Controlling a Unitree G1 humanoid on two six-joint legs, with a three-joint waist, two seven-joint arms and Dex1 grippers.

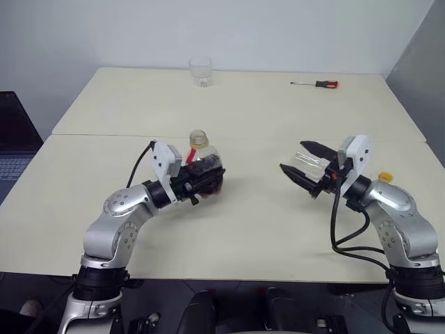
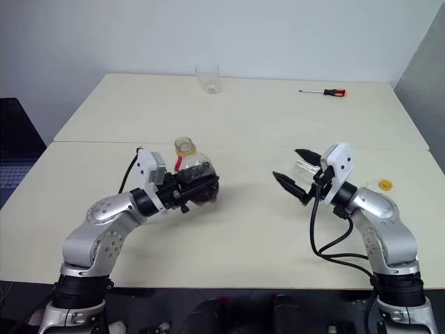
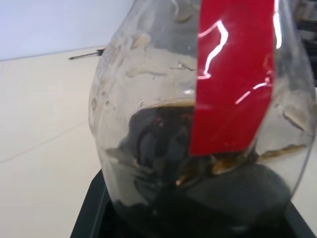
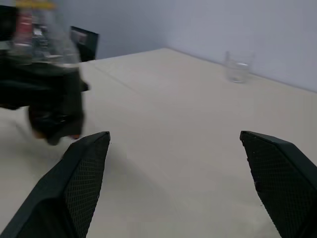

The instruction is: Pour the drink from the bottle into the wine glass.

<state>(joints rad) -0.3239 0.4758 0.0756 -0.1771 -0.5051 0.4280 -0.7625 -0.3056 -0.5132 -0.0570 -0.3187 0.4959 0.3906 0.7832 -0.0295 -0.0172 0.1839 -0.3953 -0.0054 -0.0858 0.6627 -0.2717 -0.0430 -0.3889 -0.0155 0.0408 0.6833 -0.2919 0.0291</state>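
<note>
The left gripper (image 1: 208, 177) has its fingers clamped round the bottle (image 1: 201, 161), upright just above the tabletop (image 1: 264, 118), uncapped I think. The right gripper (image 1: 304, 165) is spread wide, empty. Keep the bottle vertical so the drink (image 3: 163, 148) stays put.

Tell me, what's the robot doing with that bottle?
The left gripper is holding a small clear plastic bottle with dark brown drink in it, upright just above the pale table. The right gripper is open and holds nothing. A short clear tumbler and a red-handled screwdriver sit at the far side.
</note>
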